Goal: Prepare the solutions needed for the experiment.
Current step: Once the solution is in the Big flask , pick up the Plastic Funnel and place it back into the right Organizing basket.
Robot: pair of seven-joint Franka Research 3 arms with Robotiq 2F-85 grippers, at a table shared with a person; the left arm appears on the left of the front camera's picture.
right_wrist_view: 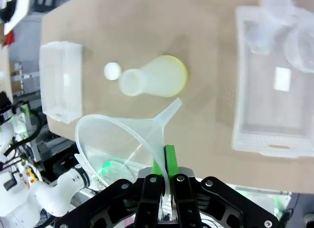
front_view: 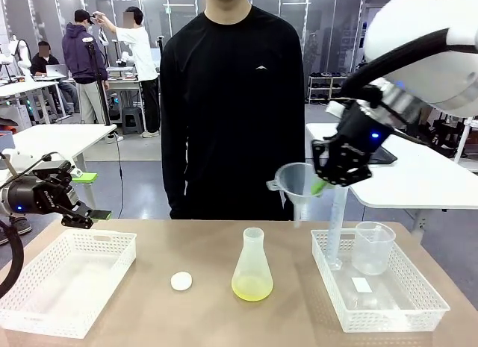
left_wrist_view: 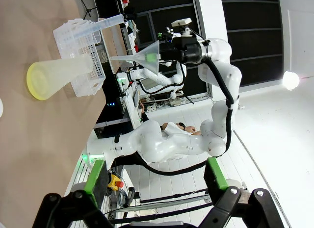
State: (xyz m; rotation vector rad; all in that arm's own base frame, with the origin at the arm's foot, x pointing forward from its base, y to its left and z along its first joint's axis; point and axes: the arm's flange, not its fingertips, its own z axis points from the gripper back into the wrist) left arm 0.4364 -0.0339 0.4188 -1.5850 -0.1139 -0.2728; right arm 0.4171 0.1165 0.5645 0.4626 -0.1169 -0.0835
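On the desk, the flask stands upright, neck up. Above and right of it, our right hand, the nearer one, pinches the funnel, spout down. Our left hand hangs spread, far left of it. The solution lies shallow in its base.

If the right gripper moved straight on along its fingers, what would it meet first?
Apart from the funnel it holds, the right gripper would probably reach the bare table just beside the conical flask; depth is unclear, so it might touch the flask.
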